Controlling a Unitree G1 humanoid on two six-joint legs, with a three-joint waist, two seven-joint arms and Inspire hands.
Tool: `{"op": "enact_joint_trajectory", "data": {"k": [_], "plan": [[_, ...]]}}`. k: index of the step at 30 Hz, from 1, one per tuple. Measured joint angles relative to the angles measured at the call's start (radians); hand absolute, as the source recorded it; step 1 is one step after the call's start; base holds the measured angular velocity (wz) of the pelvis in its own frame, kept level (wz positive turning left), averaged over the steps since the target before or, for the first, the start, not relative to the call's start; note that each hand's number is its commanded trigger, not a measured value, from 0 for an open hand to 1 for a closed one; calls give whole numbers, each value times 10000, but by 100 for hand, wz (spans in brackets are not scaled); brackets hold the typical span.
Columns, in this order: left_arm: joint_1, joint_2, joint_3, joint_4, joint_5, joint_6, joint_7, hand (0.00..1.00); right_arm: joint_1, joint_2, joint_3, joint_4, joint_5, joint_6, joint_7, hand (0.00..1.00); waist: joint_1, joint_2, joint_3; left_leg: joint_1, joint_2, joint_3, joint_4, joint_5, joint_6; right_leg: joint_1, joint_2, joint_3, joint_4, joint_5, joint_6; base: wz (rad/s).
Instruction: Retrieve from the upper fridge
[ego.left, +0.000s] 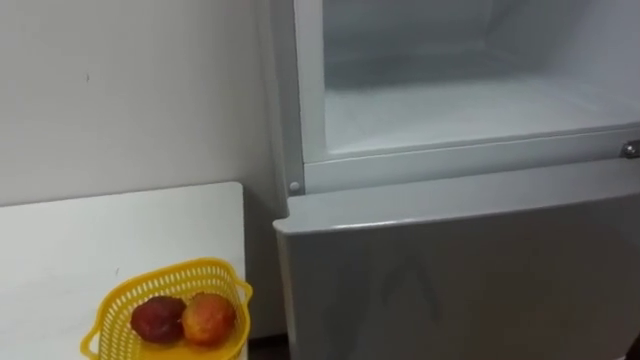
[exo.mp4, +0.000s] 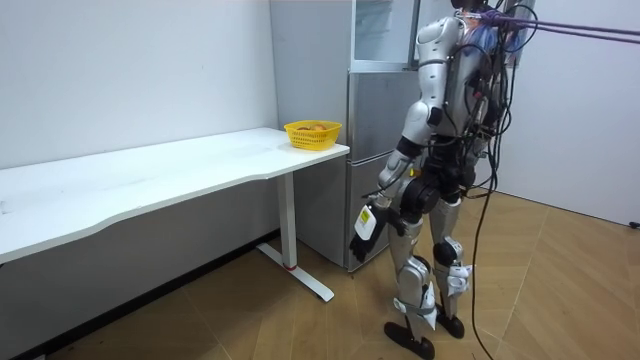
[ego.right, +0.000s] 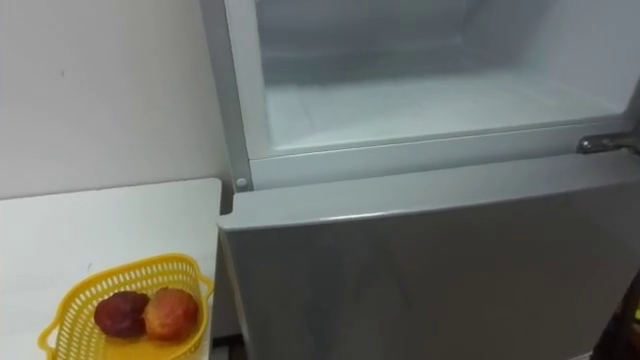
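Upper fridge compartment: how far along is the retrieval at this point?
Done: the grey fridge's open upper compartment shows a bare white floor; two reddish fruits lie in the yellow plastic basket on the white table. In hand: no item visible at the left hand, hanging low. Left: probably just closing the fridge.

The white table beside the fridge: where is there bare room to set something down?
The table is bare from the yellow basket at its fridge-side corner along the wall. The upper fridge compartment has a bare floor too. Crowded only inside the basket, with two fruits.
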Motion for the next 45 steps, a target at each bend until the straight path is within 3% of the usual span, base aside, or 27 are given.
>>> {"op": "enact_joint_trajectory", "data": {"k": [8, 13, 18, 24, 30, 33, 36, 39, 41, 45], "plan": [[66, -60, 242, 31, 366, 172, 43, 0, -733, -110, 59, 1446, -12, 729, 1436, 0, 234, 31, 55, 285, -23, -329, 31, -42, -21, 463, 14, -213, -50, -1, 2, 9], [38, -125, 236, 203, 716, 309, -74, 0, -778, -113, 7, 1350, -102, 735, 1778, 0, 291, 61, 32, 194, -21, -486, 206, -41, -25, 502, -3, -319, -160, 3, -15, 11], [93, -212, 229, 400, 868, 668, -348, 0, -767, -124, 36, 1464, -113, 756, 1855, 0, 492, 82, 15, 235, -11, -476, 224, -41, -26, 529, 16, -297, -156, 2, -16, -1], [192, -295, 224, 397, 1065, 999, -652, 0, -757, -156, 54, 1563, -204, 940, 2000, 0, 515, 77, 36, 274, 12, -497, 372, -152, -47, 667, 67, -294, -171, -22, -20, 0], [130, -295, 249, 346, 1067, 1191, -659, 0, -693, -110, -218, 1629, 801, 1204, 1938, 0, 455, 59, 32, 282, 8, -498, 357, -150, -49, 671, 74, -295, -173, -37, -20, 0], [149, -296, 262, 349, 1060, 1266, -643, 0, -744, -59, -628, 1923, 2476, 1339, 1920, 0, 263, 50, 29, 347, 1, -519, 374, -149, -50, 730, 76, -281, -182, -36, -21, 0], [197, -327, 713, 146, 1064, 1198, -629, 0, -603, 59, -1504, 2041, 4646, 1324, 1878, 0, 70, 28, 33, 350, 1, -526, 345, -152, -52, 807, 72, -288, -201, -37, -22, 3], [285, -339, 1551, -114, 1057, 1050, -583, 0, -542, 89, -3012, 2223, 6960, 1327, 1845, 0, -305, -30, 27, 339, -25, -593, 354, -155, -53, 834, 84, -293, -307, -50, -19, 6], [423, -317, 2182, -435, 1014, 887, -549, 0, -460, 79, -4317, 2227, 9377, 1335, 1758, 0, -572, -85, 19, 354, -23, -592, 349, -158, -56, 828, 74, -292, -295, -68, -22, 0], [429, -324, 2607, -583, 757, 752, -480, 0, -532, 44, -5685, 2208, 12248, 1296, 1715, 0, -828, -148, -27, 332, -9, -512, 333, -155, -56, 706, 85, -267, -187, -71, -29, -7]]}}
